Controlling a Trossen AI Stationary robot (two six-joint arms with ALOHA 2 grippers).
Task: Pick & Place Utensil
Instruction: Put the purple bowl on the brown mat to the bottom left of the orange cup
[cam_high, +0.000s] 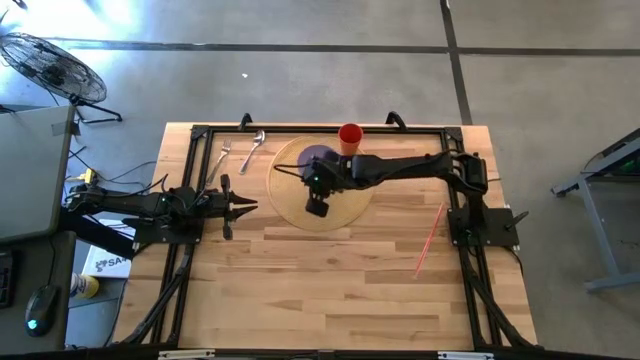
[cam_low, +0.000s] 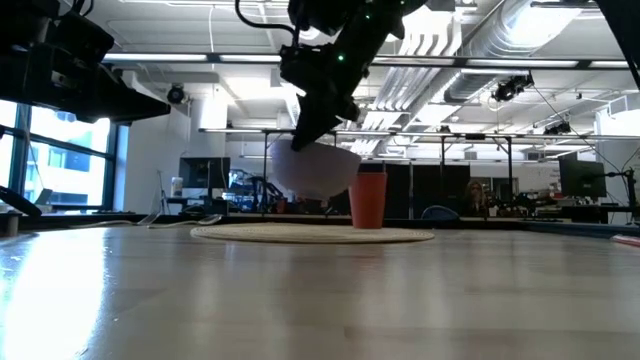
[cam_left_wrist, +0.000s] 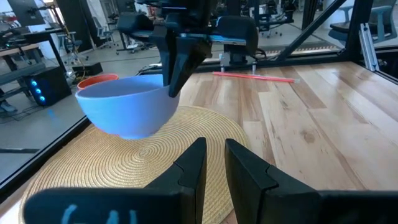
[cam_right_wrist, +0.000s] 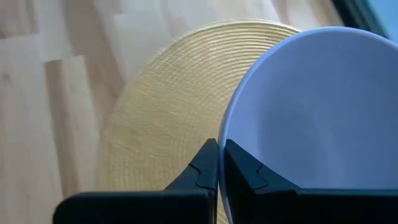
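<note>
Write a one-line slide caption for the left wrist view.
Right gripper holds a blue bowl by its rim, lifted above the woven placemat; left gripper waits nearby.

The bowl (cam_left_wrist: 127, 109) is pale blue, plain inside and out. The round mat (cam_high: 345, 205) is straw yellow, woven in tight rings that circle out from its middle. The cup (cam_low: 368, 200) is orange-red. The table (cam_high: 330, 280) is light wood in long planks of honey and paler tones, with a black frame (cam_high: 190, 140) around its edge. A thin straw (cam_high: 430, 238) is pinkish red. The fork (cam_high: 222, 157) and the spoon (cam_high: 252, 150) are silver. Both arms are black, and so are the right gripper (cam_right_wrist: 217, 163) and the left gripper (cam_left_wrist: 214, 163).
</note>
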